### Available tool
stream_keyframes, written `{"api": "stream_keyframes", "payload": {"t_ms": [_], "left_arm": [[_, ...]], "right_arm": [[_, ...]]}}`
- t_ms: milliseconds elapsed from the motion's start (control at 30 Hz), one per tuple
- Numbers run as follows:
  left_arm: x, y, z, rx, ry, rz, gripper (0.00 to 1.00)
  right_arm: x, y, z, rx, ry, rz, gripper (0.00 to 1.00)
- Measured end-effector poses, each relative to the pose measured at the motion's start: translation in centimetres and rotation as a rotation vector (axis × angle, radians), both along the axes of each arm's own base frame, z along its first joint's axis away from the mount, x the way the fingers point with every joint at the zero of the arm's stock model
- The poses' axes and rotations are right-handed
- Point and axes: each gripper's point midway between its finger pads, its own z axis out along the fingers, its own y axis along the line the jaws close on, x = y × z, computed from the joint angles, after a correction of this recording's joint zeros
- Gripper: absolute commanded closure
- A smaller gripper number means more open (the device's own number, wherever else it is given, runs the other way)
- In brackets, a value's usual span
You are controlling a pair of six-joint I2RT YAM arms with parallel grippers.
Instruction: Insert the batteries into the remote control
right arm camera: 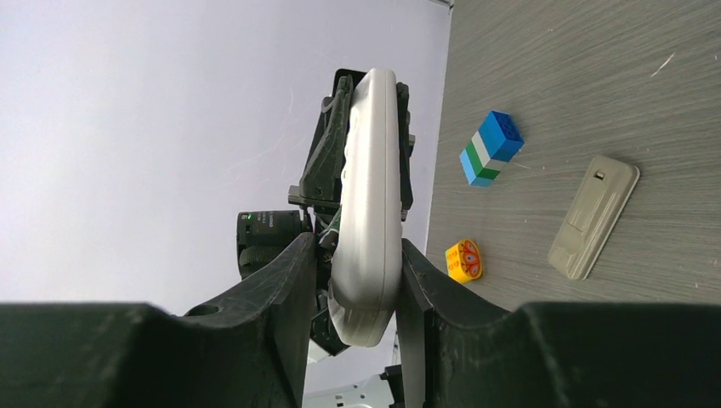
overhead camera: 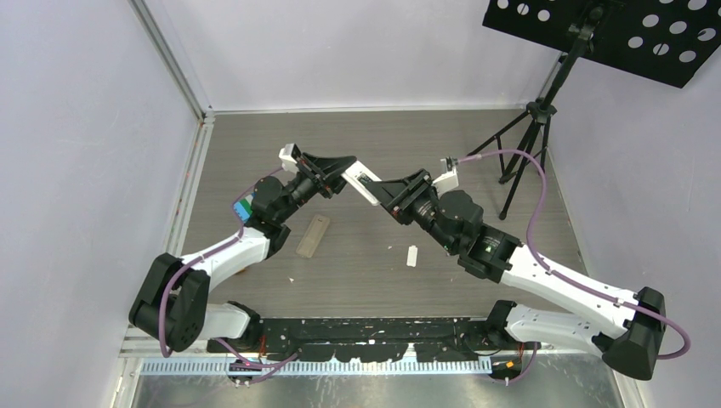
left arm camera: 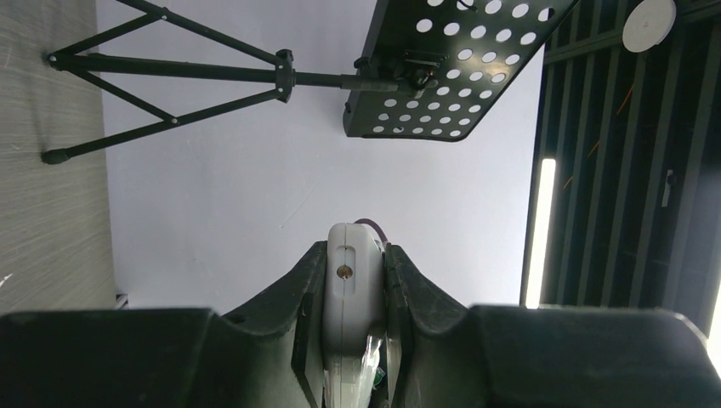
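- The small white rectangular remote control [overhead camera: 363, 181] is held in the air above the grey wood-grain table [overhead camera: 442, 136], at the middle, bridging the two grippers.
- In the top view its long axis runs on a diagonal, from far-left to near-right: the far-left end sits in the left gripper [overhead camera: 351, 172], and the near-right end lies between the fingers of the right gripper [overhead camera: 383, 197].
- In the right wrist view the remote control [right arm camera: 370, 212] shows edge-on, a slim rounded strip pointing straight away from the camera, its far end in the other arm's black jaws.
- I cannot tell which way its face and its back are turned.
- Left gripper: narrow, and clamped on the remote control. Both black fingers [left arm camera: 298, 297] press against its sides, and its rounded end pokes out beyond the tips.
- Right gripper: its black fingers [right arm camera: 293, 280] stand close on either side of the near end. One seems to touch; whether the other does too, and whether it grips, cannot be told.
- A grey-tan flat bar [overhead camera: 313, 235] lies on the table near the left arm, well apart from the remote control.
- A blue, white and green toy block [right arm camera: 491, 148] and a small orange-and-yellow piece [right arm camera: 463, 261] lie beside that bar.
- A small white chip [overhead camera: 411, 255] lies near the right arm.
- A black music stand with a perforated plate [overhead camera: 544, 110] is at the far right corner.
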Motion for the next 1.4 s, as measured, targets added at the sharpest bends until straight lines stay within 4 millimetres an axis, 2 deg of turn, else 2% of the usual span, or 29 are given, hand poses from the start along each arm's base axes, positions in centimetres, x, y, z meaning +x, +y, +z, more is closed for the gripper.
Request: {"api": "stream_keyframes", "payload": {"t_ms": [367,433,567,667,733,833,933,1100,1267,1400], "left_arm": [[0.4,0.0,-1.0,0.059,-0.03,0.019,1.0],[0.4,0.0,-1.1,0.067,-0.039,0.021,1.0],[0.2,-0.3,-1.3,0.106,-0.085,0.016,1.0],[-0.3,-0.7,-1.4,0.157,-0.15,-0.005,1.0],[-0.7,-1.0,-1.4,0.196,-0.198,-0.028,1.0],[-1.3,-1.4,-1.8,0.258,-0.271,-0.068,1.0],[-2.0,-1.7,-2.3,0.301,-0.321,-0.108,1.0],[-3.2,-2.0,-2.3,0.329,-0.396,-0.173,1.0],[-3.9,-2.2,-2.3,0.348,-0.444,-0.213,1.0],[-4.2,-2.2,-2.2,0.351,-0.462,-0.227,1.0]], "right_arm": [[0.5,0.3,-2.4,-0.018,0.098,-0.016,0.7],[0.5,0.2,-2.6,-0.017,0.107,-0.016,0.61],[0.3,-0.2,-3.4,-0.055,0.111,-0.014,0.33],[-0.1,-0.7,-4.7,-0.113,0.098,0.007,0.21],[-0.5,-0.9,-5.2,-0.14,0.07,0.04,0.17],[-1.3,-1.3,-5.0,-0.161,0.014,0.083,0.16],[-2.1,-1.7,-3.6,-0.158,-0.055,0.112,0.17],[-2.7,-2.3,-2.9,-0.18,-0.122,0.134,0.29],[-3.1,-2.1,-4.2,-0.276,-0.163,0.188,0.39],[-3.6,-1.7,-6.4,-0.364,-0.157,0.249,0.44]]}}
